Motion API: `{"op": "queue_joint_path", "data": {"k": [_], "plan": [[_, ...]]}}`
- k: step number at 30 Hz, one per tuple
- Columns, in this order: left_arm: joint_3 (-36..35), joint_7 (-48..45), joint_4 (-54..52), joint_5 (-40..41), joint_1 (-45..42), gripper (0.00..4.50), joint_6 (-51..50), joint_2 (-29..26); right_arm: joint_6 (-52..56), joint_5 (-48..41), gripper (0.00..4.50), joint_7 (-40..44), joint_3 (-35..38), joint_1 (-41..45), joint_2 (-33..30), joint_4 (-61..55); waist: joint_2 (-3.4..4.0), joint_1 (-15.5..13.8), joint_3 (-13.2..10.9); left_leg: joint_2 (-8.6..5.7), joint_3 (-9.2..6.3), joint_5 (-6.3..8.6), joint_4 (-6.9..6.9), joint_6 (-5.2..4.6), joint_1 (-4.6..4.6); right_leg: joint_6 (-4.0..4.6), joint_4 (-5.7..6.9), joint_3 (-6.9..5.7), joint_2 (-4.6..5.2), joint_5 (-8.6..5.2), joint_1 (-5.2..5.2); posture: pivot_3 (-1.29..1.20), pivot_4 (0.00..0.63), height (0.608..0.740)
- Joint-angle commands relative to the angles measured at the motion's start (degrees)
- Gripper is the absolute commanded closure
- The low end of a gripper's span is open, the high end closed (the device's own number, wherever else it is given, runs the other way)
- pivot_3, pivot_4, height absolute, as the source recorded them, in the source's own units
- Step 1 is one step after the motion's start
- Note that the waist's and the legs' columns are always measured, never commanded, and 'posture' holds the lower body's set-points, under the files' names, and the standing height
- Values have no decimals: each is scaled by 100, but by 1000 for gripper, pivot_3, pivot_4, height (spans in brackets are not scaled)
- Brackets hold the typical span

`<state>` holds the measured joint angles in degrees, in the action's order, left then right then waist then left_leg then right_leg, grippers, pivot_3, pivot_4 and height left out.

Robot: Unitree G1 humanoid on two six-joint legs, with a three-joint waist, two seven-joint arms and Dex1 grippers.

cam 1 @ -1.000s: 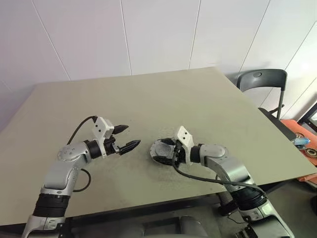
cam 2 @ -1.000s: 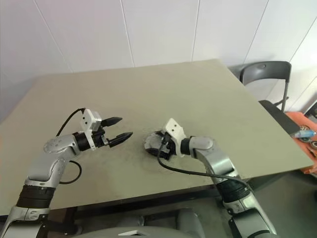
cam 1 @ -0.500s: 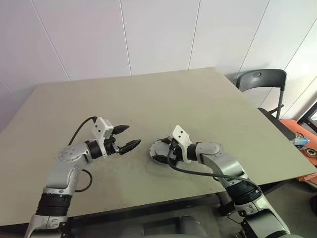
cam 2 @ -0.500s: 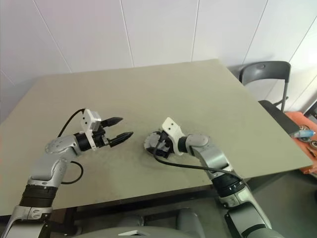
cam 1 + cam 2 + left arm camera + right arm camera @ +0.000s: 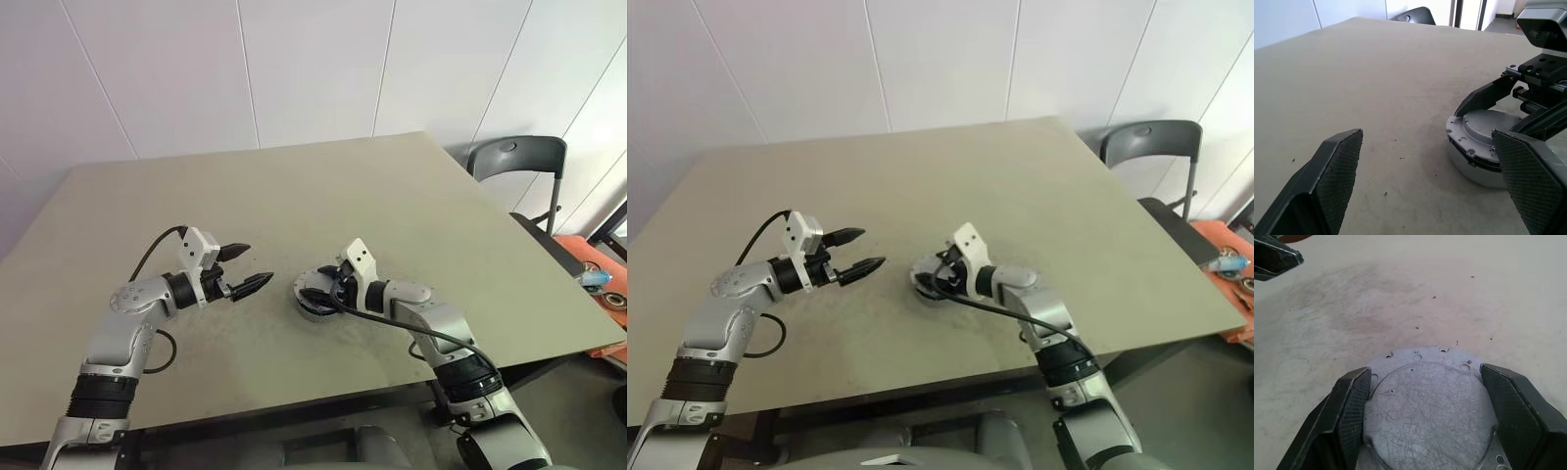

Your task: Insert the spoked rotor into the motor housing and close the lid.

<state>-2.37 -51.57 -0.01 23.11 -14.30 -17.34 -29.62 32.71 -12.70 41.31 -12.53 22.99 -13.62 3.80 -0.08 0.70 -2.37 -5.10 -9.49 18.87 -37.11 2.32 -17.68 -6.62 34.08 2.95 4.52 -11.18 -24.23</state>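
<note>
White wall panels stand behind the beige table (image 5: 392, 196), and a dark chair (image 5: 519, 157) sits past its far right corner. On the bare tabletop you have one round grey metal assembly, the lid (image 5: 1430, 406) facing up, scratched flat top with small holes around its flange. In the left wrist view the lid (image 5: 1484, 142) sits on a pale round body with a dark seam between the two; you cannot tell from these views whether that body is the motor housing.

Your right gripper (image 5: 315, 290) reaches over the lid from the near right side. Its two black fingers (image 5: 1352, 401) flank the lid, one on each side of the raised top, close against the edge; contact cannot be confirmed, so it cannot be said whether they grip it.

Your left gripper (image 5: 243, 269) hovers above the table, well to the left of the lid, pointing toward it. Its fingers (image 5: 1337, 166) are spread wide apart with nothing between them.
</note>
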Motion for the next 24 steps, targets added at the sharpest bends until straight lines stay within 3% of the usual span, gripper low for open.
{"op": "queue_joint_path", "data": {"k": [1,12,24], "plan": [[72,236,-564,19,-57,0,-171,75,-268,-40,1270,23,72,76,18,-73,0,3,0,0,0,0,0,0,-3,0,0,0,0,0,-4,0,0,740],[-100,240,-968,167,330,0,-261,-67,-470,399,1270,73,-247,125,-331,81,0,-14,0,-1,2,0,-3,0,-4,-1,1,0,0,0,-2,0,0,740],[-108,-50,-19,71,-8,0,176,-96,-347,719,1270,34,-466,131,-451,239,0,-8,1,-1,2,-1,-6,1,12,-19,1,0,0,-12,18,0,0,740]]}}
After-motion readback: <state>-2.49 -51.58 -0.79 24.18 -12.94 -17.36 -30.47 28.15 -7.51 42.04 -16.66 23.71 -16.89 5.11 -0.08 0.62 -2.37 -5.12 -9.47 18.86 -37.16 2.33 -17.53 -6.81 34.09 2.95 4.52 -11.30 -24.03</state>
